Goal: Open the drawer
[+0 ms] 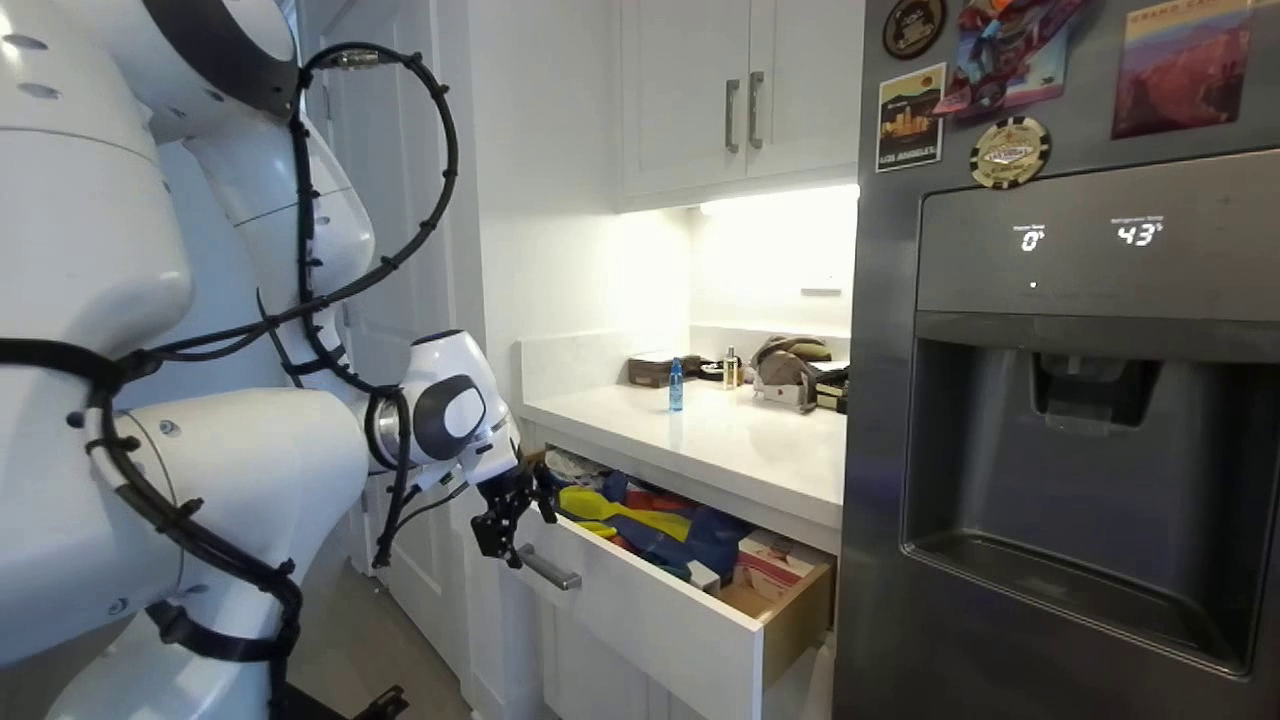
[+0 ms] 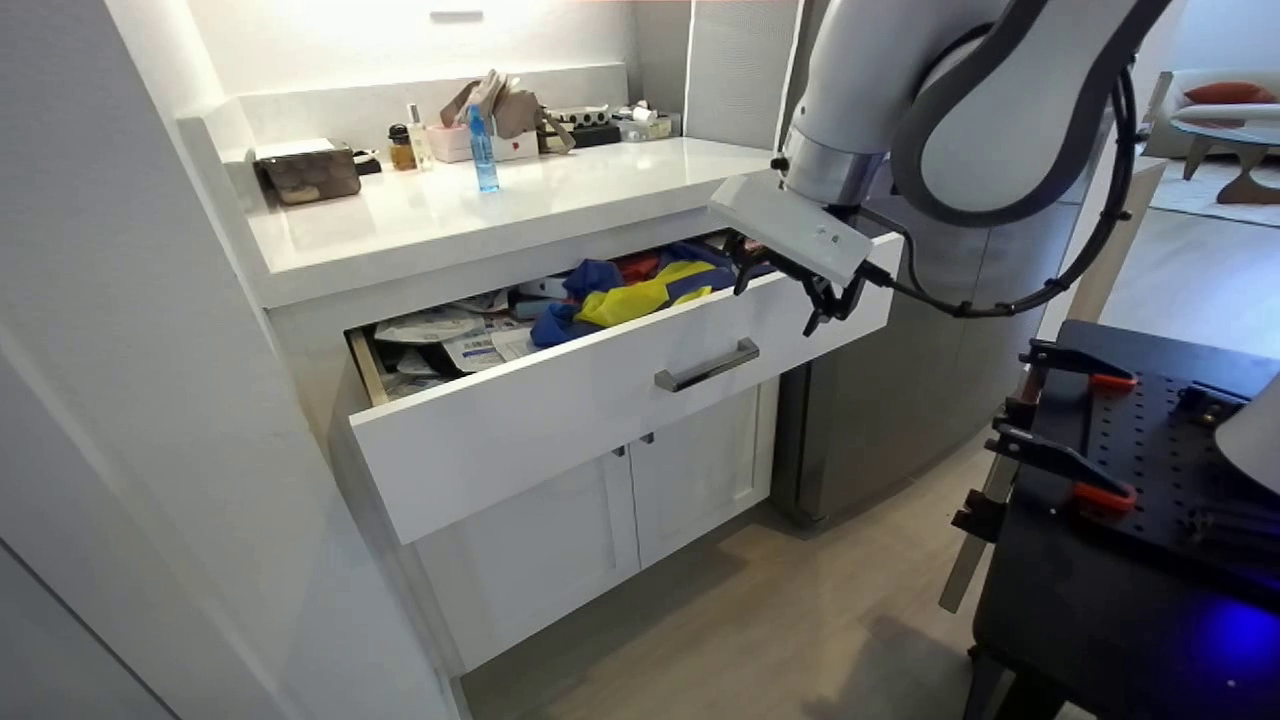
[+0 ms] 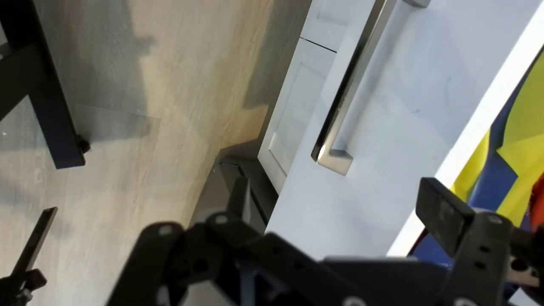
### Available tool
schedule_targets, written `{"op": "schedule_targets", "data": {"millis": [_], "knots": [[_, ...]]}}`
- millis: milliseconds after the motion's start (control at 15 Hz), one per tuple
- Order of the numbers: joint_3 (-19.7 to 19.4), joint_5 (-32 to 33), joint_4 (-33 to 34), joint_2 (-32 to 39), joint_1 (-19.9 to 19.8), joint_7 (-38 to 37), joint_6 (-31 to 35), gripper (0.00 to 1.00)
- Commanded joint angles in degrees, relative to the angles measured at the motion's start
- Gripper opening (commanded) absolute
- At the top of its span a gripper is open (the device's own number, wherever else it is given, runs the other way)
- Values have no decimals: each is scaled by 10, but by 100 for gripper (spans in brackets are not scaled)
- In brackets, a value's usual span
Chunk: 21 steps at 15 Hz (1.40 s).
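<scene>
In both exterior views the drawer [image 2: 540, 420] is being seen pulled out beneath the worktop [image 1: 740, 440], yellow and blue items [image 2: 640, 297] being exposed inside it. Spread apart, the fingers [image 3: 442, 210] are being held at its front panel [image 1: 660, 625], one on the outer side, the other over the rim [image 3: 476, 126]; whether contact is being made there cannot be told. In the wrist view the metal handle [image 3: 353, 78] is being shown clear of the fingers. A blue bottle [image 2: 482, 152] is being borne upright by the worktop, well apart from the fingers.
</scene>
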State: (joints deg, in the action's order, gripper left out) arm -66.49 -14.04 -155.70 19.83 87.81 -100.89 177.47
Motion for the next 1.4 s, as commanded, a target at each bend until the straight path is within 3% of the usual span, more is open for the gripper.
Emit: {"op": "schedule_targets", "data": {"millis": [0,200,467,733,800,1000,1067,1133,1333], "knots": [[-155,29,-3,-41,134,38,-58,100],[-290,33,4,-28,259,63,-90,100],[-453,2,-3,30,423,108,-78,100],[-549,-9,-27,109,514,115,-51,100],[-538,-66,-28,134,508,158,-50,100],[-557,-121,-46,181,529,204,-33,100],[-561,-136,-55,192,534,221,-21,100],[-529,-142,-25,161,503,217,-45,100],[-536,-152,-40,190,513,229,-38,100]]}}
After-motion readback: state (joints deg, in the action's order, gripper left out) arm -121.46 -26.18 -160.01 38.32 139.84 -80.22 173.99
